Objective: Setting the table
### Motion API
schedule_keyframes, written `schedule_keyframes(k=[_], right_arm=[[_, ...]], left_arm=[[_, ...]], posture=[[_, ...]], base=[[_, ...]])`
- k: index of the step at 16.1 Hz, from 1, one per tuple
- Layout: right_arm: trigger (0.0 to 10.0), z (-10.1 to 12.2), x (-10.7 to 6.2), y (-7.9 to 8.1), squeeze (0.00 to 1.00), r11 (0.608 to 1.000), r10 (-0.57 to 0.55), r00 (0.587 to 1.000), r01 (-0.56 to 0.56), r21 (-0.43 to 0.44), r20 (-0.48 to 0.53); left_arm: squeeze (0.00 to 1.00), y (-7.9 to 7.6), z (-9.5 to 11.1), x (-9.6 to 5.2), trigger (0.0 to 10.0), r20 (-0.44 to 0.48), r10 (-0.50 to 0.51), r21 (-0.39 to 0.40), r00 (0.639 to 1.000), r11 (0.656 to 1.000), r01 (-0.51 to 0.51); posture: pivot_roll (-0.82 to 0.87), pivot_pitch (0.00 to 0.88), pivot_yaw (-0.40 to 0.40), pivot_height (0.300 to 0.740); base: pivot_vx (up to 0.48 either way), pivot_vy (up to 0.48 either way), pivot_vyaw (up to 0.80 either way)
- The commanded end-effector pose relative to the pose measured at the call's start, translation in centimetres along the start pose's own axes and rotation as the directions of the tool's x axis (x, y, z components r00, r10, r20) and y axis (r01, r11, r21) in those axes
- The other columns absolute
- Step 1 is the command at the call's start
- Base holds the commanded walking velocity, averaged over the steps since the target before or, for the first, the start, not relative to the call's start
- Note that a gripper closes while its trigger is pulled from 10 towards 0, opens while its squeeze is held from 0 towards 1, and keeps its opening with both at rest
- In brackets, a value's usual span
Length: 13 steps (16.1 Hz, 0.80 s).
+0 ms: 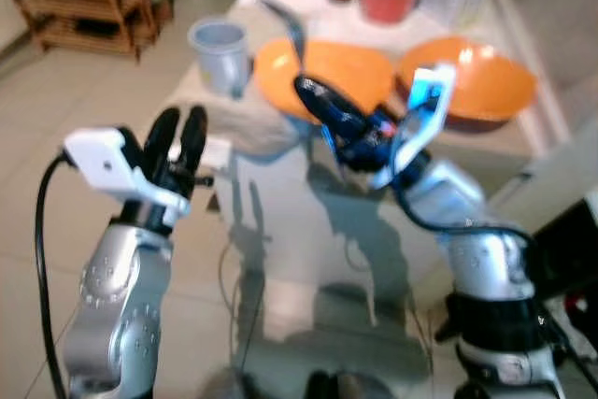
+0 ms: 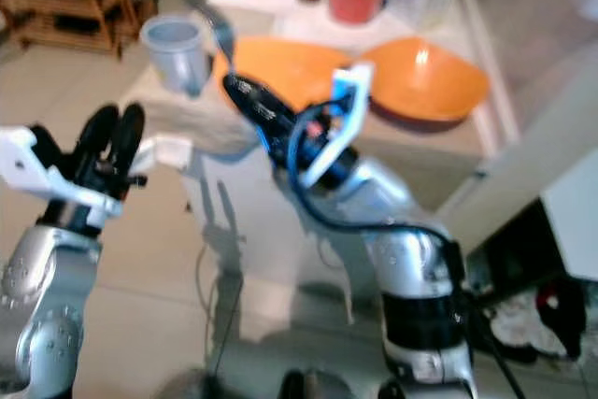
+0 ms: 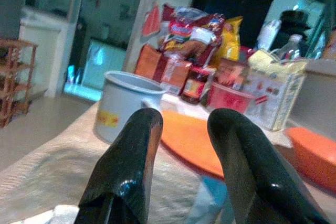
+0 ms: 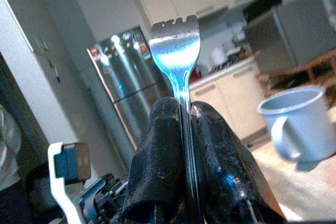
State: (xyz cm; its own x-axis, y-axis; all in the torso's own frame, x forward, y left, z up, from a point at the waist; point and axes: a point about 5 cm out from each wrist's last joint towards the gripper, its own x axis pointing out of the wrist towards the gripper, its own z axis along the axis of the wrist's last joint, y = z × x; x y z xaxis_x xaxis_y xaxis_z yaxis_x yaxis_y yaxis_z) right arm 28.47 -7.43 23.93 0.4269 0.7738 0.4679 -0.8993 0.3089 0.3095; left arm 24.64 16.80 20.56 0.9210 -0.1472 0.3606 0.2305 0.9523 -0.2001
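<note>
Check the left wrist view first: it gives you the packaged groceries and red-lidded jar (image 3: 193, 84) at the far end of the table, which the head views blur. The left gripper (image 1: 179, 142) is raised in front of the near edge of the cloth-covered table (image 1: 271, 128), fingers pointing forward and slightly up, spread a little apart, with nothing between them. Beyond them stands the pale blue plastic mug (image 1: 220, 51) on the table's left side.

To its right lies the flat orange plate (image 1: 360, 67), then the orange bowl (image 1: 481, 77) further right, near the table's right edge.

Consult the right wrist view for the grip: the right gripper (image 4: 186, 124) has its jaws pressed together on the handle of a shiny metal fork (image 4: 176, 45), tines projecting past the fingertips. In the head views you see this gripper stretched forward and to the left over the near part of the orange plate, the fork's end rising above the plate beside the mug. The right forearm angles in from the lower right.
</note>
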Motion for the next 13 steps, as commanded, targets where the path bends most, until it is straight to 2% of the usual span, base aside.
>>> schedule_keyframes(k=[1,5,9,13], right_arm=[[10.0,-0.2,0.1,0.6,0.0,0.999,0.039,0.999,-0.039,-0.001,-0.011],[10.0,-0.8,0.0,0.3,0.0,1.0,0.023,0.999,-0.023,-0.002,-0.029],[10.0,-2.8,-0.7,-1.3,0.0,0.995,-0.098,0.99,0.094,-0.044,-0.102],[10.0,-4.3,-1.9,-3.3,0.0,0.97,-0.236,0.96,0.223,-0.103,-0.152]], left_arm=[[0.0,0.2,-0.4,-0.3,10.0,-0.017,-0.003,0.0,1.0,1.0,0.003],[0.0,0.0,-0.7,-0.3,10.0,-0.023,-0.025,-0.005,0.999,1.0,0.025],[0.0,-0.1,-1.6,-0.4,10.0,-0.051,-0.036,-0.017,0.998,0.999,0.035],[0.0,-0.2,-2.7,-0.8,10.0,-0.081,-0.053,0.0,0.995,0.999,0.053]], posture=[[-0.08,0.111,-0.009,0.74],[-0.07,0.109,-0.007,0.74],[-0.08,0.106,-0.012,0.74],[-0.08,0.1,-0.016,0.74]], base=[[0.0,-0.458,0.0],[0.0,-0.458,0.0],[0.0,-0.458,0.0],[0.0,-0.458,0.0]])
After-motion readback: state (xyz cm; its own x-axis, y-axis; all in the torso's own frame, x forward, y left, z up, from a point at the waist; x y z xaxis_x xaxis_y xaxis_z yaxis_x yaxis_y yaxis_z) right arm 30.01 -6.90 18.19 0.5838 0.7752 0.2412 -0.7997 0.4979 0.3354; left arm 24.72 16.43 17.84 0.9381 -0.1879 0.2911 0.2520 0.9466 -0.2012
